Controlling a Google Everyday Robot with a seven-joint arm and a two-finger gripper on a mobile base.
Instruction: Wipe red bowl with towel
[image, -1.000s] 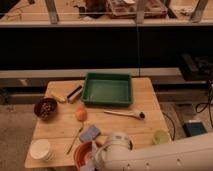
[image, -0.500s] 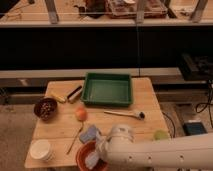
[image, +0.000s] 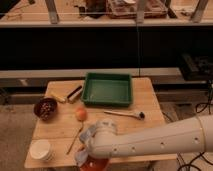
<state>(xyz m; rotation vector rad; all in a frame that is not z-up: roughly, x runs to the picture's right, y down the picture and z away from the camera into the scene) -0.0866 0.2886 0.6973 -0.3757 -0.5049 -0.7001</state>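
Low at bottom centre, the gripper (image: 86, 156), closed on the towel (image: 84, 144), sits over the red bowl (image: 95, 165).

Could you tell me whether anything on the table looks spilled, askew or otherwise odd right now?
Nothing stands out. The tool is at the front edge, over the red bowl with the towel; nothing looks spilled.

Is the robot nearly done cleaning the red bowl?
Hard to tell. Done: the towel has been brought to the red bowl at the table's front edge. In hand: the gripper, mostly hidden under the arm, is down at the bowl with its jaws shut, the towel held in them. Left: finishing the wipe; the bowl's inside is hidden.
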